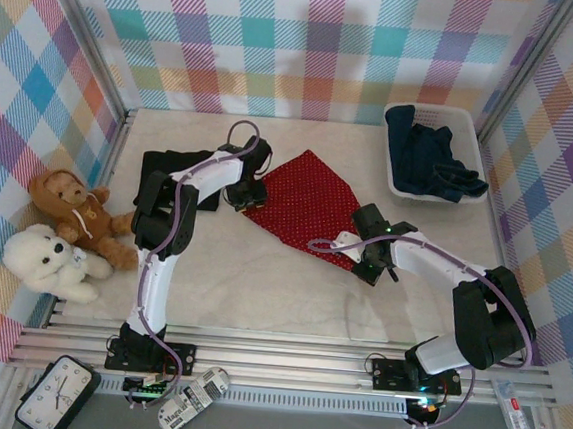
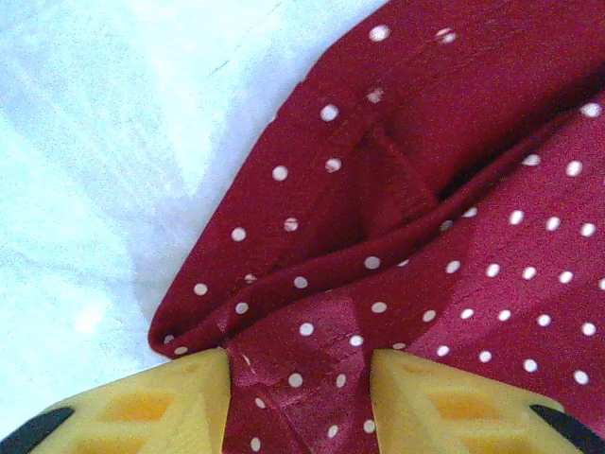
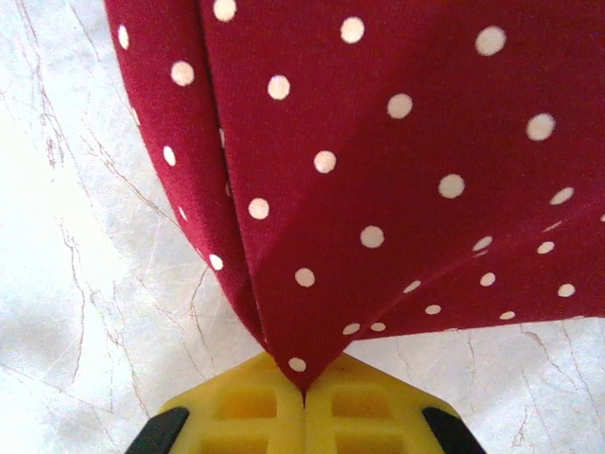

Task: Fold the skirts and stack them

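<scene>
Top cam gives us what wrist cams can't: red skirt point(image 1: 308, 201) spread flat on table point(image 1: 260, 288). L gripper point(image 2: 301, 383): fingers partway apart, hem lying loose btwn them. R gripper point(image 3: 304, 383): fingers closed tight, pinching skirt's corner tip.

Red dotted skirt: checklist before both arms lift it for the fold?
1. Right jaws shut on a corner of the red white-dotted cloth skirt: ok.
2. Left jaws clamped on its other end: not ok; they stand apart, cloth between them.
3. Cloth by the left jaws lying flat: not ok; rumpled and folded over.
4. Skirt apart from the white mesh plastic basket: ok.
5. Skirt apart from the black cloth skirt: ok.
</scene>
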`<act>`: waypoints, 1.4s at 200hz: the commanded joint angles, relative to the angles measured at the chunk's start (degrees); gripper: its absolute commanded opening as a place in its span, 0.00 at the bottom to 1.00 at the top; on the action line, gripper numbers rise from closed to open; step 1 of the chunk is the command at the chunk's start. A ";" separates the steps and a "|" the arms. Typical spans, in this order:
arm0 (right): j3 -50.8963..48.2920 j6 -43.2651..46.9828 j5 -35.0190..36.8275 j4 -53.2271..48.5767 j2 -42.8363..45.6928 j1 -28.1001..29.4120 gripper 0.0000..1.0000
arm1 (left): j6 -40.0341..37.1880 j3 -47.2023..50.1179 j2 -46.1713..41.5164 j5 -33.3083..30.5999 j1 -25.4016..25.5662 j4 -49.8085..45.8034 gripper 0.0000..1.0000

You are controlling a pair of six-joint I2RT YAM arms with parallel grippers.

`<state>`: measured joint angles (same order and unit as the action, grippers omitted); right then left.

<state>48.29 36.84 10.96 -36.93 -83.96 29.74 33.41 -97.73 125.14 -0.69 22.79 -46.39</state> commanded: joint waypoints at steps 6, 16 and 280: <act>0.24 -0.98 -0.32 0.10 0.44 0.55 0.00 | 0.60 0.62 0.48 2.68 0.33 0.59 0.19; 0.22 -1.07 -0.33 0.13 0.96 0.54 0.00 | 0.51 0.34 -0.01 2.58 0.33 0.53 0.13; 32.86 -9.00 -8.55 0.92 22.76 -10.60 0.00 | -15.24 -32.70 -33.92 0.18 -5.72 -0.63 0.00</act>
<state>78.63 27.24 0.93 -38.59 -62.00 19.90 21.50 -127.42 93.56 2.04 17.80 -49.47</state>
